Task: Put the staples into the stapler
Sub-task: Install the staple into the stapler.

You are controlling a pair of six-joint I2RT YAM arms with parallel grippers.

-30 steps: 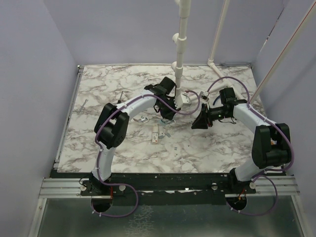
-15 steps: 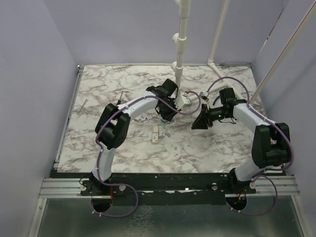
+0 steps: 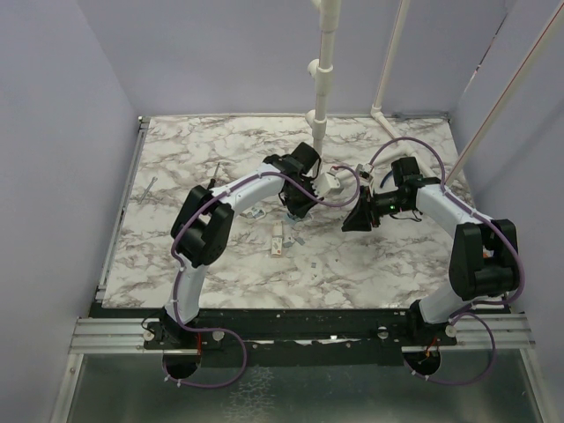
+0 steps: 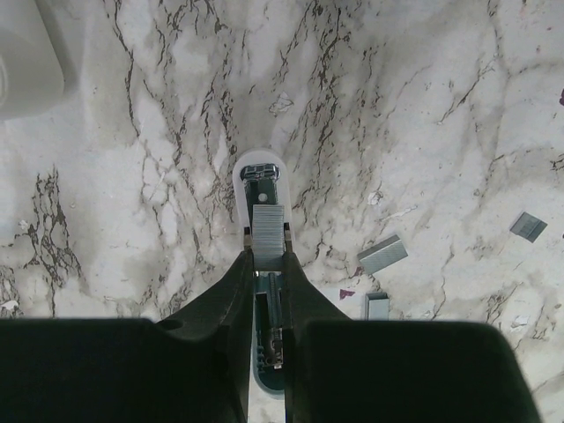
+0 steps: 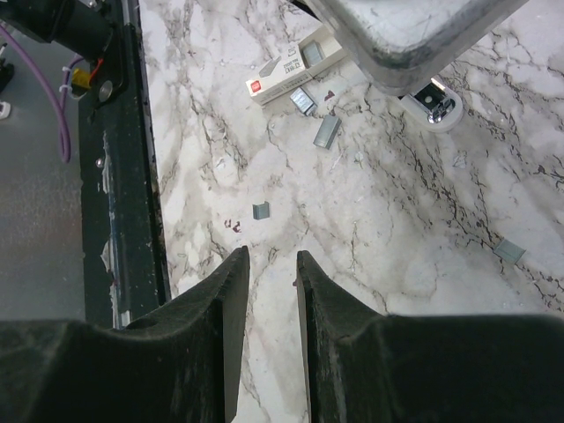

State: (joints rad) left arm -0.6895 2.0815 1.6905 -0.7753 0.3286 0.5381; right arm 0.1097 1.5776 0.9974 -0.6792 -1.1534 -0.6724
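Observation:
The stapler (image 4: pixel 258 169) lies open on the marble table, its white nose pointing away and its teal part (image 4: pixel 263 357) showing between my fingers. The staples (image 4: pixel 269 231), a short silvery strip, sit over the stapler's metal channel. My left gripper (image 4: pixel 267 256) is shut on their near end. In the top view the left gripper (image 3: pixel 298 210) hides the strip and most of the stapler. My right gripper (image 5: pixel 272 256) hovers open and empty over bare marble, to the right of the left gripper (image 3: pixel 350 224). It sees the stapler's white nose (image 5: pixel 432 107) under the left wrist.
Loose staple strips (image 4: pixel 382 254) (image 4: pixel 377 306) (image 4: pixel 528 226) lie right of the stapler, and more (image 5: pixel 326 130) (image 5: pixel 261 210) show in the right wrist view. A small white box (image 5: pixel 295 66) (image 3: pixel 278 240) lies nearby. A white pipe stand (image 3: pixel 319 115) rises behind the grippers.
The left wrist has shifted slightly to the right above the stapler. The right arm has not moved.

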